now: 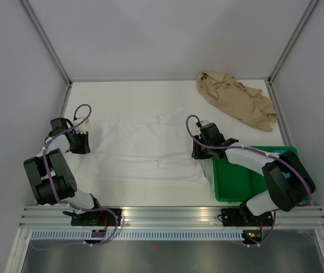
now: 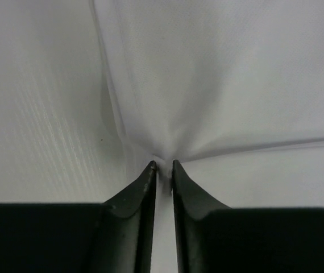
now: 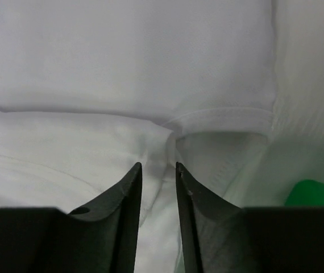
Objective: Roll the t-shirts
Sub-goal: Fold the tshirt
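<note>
Left gripper (image 2: 162,166) pinches white t-shirt (image 1: 145,151); overhead alone shows tan t-shirt (image 1: 237,99).

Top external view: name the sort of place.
Probably a robot test cell: white walls, aluminium framing, left arm and right arm bolted to a rail, white t-shirt and tan t-shirt on the table.

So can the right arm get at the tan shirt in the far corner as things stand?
Probably yes. The tan shirt lies in the open on the right arm's own side, with only bare table between them. Its fingers are down at the white shirt, so it must lift clear first.
</note>
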Controlling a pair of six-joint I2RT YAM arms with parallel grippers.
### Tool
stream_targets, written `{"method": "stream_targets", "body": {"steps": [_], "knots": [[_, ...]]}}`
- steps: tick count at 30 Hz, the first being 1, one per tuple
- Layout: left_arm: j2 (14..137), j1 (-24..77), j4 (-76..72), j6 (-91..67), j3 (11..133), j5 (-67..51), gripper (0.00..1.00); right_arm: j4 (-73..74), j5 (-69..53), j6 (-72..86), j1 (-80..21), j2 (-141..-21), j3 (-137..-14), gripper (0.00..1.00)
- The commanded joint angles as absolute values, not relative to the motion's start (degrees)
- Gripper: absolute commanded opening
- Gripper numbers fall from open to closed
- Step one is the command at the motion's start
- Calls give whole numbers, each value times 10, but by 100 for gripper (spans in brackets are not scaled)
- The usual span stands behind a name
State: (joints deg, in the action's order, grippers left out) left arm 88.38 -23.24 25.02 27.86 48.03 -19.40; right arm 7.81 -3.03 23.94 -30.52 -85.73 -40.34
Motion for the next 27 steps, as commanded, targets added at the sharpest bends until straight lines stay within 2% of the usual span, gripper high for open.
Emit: {"method": "stream_targets", "body": {"steps": [1,3,8,13,14,17,21,27], "knots": [[845,-231,270,261,508,-202,27,129,-20,214,-303,-813,-457,39],[826,-231,275,254,514,-200,42,147,-18,206,-303,-798,-493,46],[792,-229,279,239,530,-195,59,183,-8,185,-289,-833,-593,52],[836,-189,258,194,576,-126,61,192,-11,168,-258,-940,-727,58],[851,-182,244,182,587,-98,61,194,-6,170,-257,-979,-748,64],[905,-154,222,156,630,-48,64,193,-4,173,-241,-1055,-822,70],[1000,-137,212,127,707,-34,70,239,-4,166,-229,-1184,-956,72],[1085,-138,234,112,796,-76,73,285,-17,165,-222,-1313,-1083,72]]}}
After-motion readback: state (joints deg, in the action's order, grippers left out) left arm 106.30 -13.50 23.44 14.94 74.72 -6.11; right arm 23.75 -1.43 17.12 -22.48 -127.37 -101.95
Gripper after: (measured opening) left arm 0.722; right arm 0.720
